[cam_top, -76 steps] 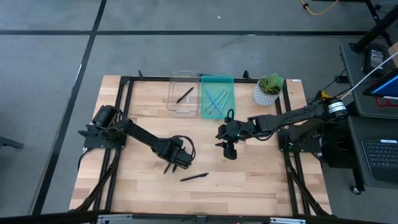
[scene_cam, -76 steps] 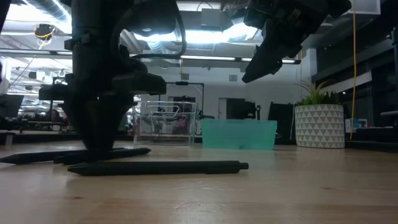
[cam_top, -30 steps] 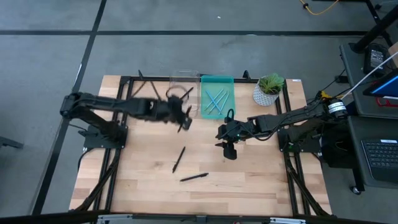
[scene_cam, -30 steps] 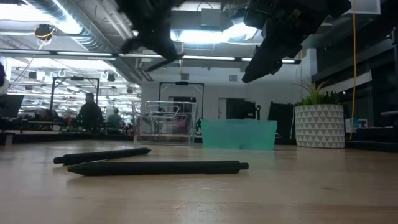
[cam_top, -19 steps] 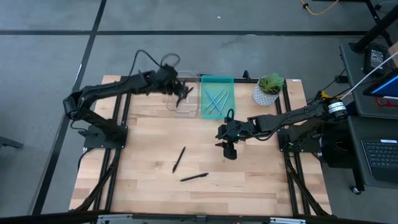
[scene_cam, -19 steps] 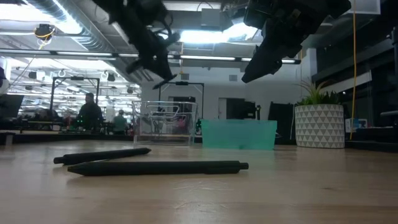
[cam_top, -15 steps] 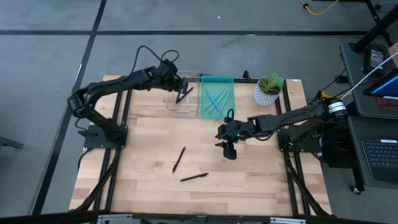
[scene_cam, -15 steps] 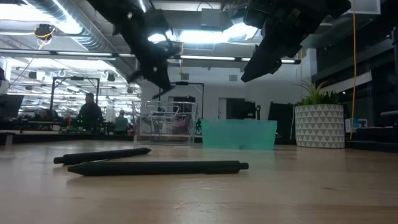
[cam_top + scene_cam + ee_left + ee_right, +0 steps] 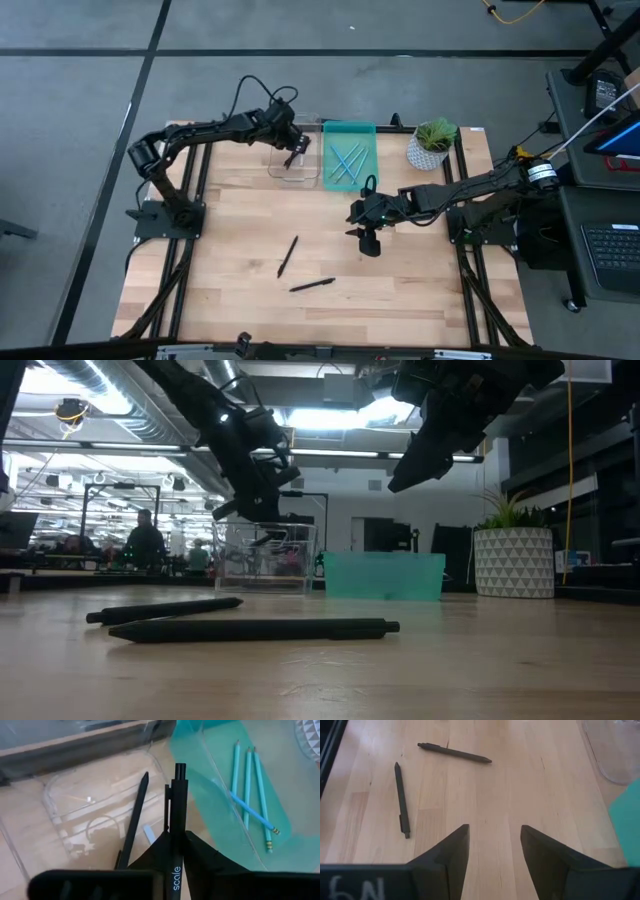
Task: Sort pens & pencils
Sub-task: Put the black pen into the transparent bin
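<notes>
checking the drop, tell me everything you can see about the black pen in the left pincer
The slim black plastic pen has a clip, a push button at its far end and white lettering on its barrel. It is clamped between the dark fingers of the left pincer, held above the clear plastic bin, where another black pen already lies. It is not yet released and touches nothing else.

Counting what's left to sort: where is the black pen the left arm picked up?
In the left wrist view the black pen sits between the left gripper jaws, above the clear tray, beside the teal tray.
</notes>
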Action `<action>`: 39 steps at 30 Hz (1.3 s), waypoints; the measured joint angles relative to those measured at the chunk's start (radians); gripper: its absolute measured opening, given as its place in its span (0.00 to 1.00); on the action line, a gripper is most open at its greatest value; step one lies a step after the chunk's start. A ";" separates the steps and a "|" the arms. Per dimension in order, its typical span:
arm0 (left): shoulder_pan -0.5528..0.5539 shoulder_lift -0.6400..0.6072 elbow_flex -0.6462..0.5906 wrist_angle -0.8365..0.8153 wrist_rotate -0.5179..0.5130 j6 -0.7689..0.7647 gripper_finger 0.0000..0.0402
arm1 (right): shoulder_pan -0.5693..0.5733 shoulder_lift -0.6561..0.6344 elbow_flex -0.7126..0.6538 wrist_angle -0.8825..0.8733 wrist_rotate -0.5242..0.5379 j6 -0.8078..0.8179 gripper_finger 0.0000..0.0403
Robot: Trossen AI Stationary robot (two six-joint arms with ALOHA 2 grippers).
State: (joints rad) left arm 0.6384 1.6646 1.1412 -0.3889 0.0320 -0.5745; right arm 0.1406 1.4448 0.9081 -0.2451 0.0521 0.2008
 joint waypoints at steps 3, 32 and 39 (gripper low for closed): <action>0.000 -0.001 0.000 0.004 0.004 0.010 0.15 | 0.000 0.000 0.000 0.000 0.000 0.000 0.45; -0.447 -0.129 0.051 -0.137 0.101 -0.068 0.31 | 0.000 0.000 0.000 -0.017 0.000 0.007 0.45; -0.694 -0.091 0.051 -0.283 -0.202 -0.311 0.31 | 0.000 0.000 0.000 -0.015 0.000 0.008 0.45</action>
State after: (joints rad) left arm -0.0555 1.5735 1.1917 -0.6716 -0.1696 -0.8856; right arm 0.1410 1.4448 0.9081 -0.2600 0.0521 0.2085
